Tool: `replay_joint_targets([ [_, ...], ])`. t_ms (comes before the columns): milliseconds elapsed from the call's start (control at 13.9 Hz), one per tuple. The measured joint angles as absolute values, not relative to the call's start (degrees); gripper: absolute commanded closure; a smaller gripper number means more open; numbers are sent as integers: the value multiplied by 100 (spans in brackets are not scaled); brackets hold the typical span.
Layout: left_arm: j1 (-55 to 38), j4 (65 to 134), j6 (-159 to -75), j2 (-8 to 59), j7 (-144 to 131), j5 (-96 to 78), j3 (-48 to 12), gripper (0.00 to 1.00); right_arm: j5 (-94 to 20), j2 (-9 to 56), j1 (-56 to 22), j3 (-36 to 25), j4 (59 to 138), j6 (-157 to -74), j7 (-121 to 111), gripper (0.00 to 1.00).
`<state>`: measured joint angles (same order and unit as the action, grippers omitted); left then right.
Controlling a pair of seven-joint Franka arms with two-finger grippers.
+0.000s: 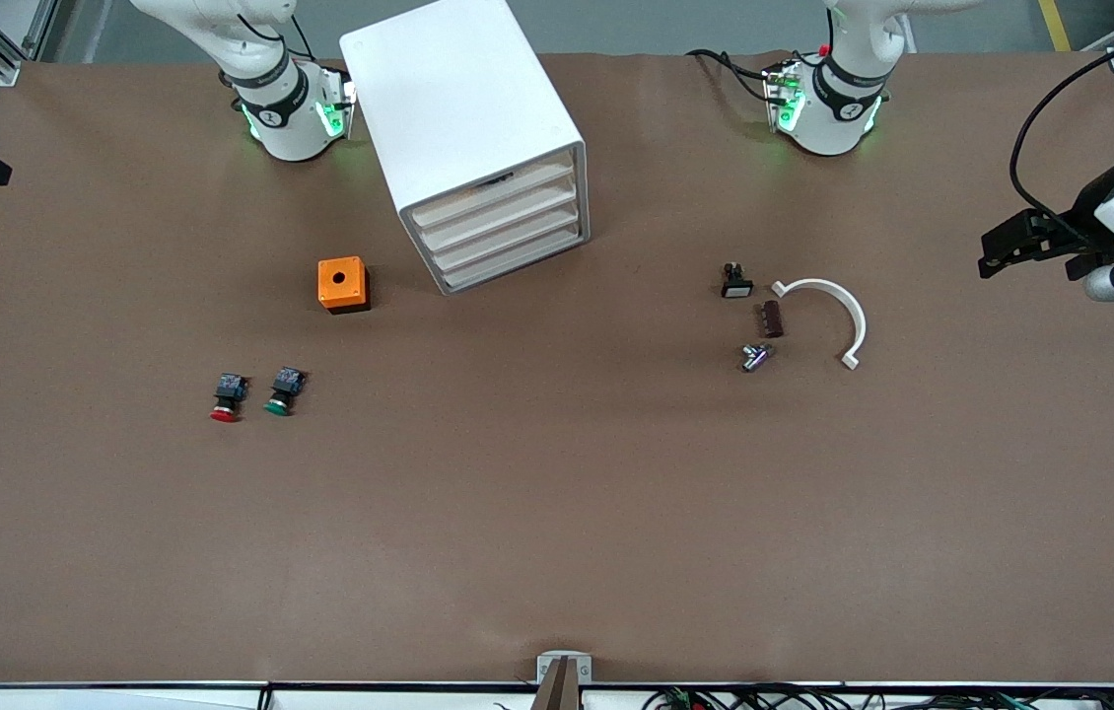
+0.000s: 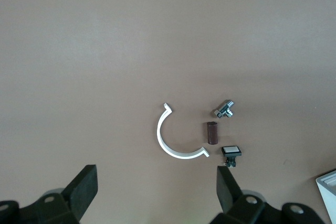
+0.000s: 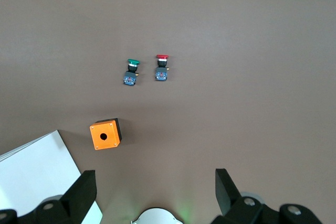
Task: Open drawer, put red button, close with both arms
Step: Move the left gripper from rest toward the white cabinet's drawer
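Four drawers [image 1: 508,229] stacked in a white cabinet [image 1: 463,108], all shut; nothing of the task looks done yet. The cabinet stands near the arm bases, turned at an angle, drawer fronts facing toward the front camera and somewhat toward the left arm's end of the table.

Red button [image 1: 227,397] lies on its side on the brown table [image 1: 557,513], toward the right arm's end, nearer to the front camera than the orange box [image 1: 343,284]. Green button [image 1: 283,390] lies just beside it, apart from it.

Left gripper [image 2: 157,190] hangs high over the table edge at the left arm's end, jaws wide apart, empty. Below it: white curved clip [image 2: 176,135], small brown cylinder [image 2: 211,132], metal fitting [image 2: 226,109] and white-capped switch [image 2: 231,153].

Right gripper [image 3: 155,190] is high over the table near its own base, jaws spread, holding nothing; its wrist view takes in both buttons and the orange box.

Step in hand, as judged: opening a drawer. Advice: line the fingers up square to the angled drawer front, not to the table edge, and pull along the drawer's own axis. The cabinet looks light and may slide; the second arm could steady it. Handles are too small to make out. When the pick comes, check cap colour, since the two buttons match in body.
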<state>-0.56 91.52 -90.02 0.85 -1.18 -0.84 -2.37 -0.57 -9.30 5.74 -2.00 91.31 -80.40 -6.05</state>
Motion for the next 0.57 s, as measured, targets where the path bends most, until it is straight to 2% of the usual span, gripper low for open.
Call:
replay_joint_targets([
  [575,-129,9247,-8974,626,-379,-84,-284,0,-57,-929,575,-213,9040,-8045,-606,0],
])
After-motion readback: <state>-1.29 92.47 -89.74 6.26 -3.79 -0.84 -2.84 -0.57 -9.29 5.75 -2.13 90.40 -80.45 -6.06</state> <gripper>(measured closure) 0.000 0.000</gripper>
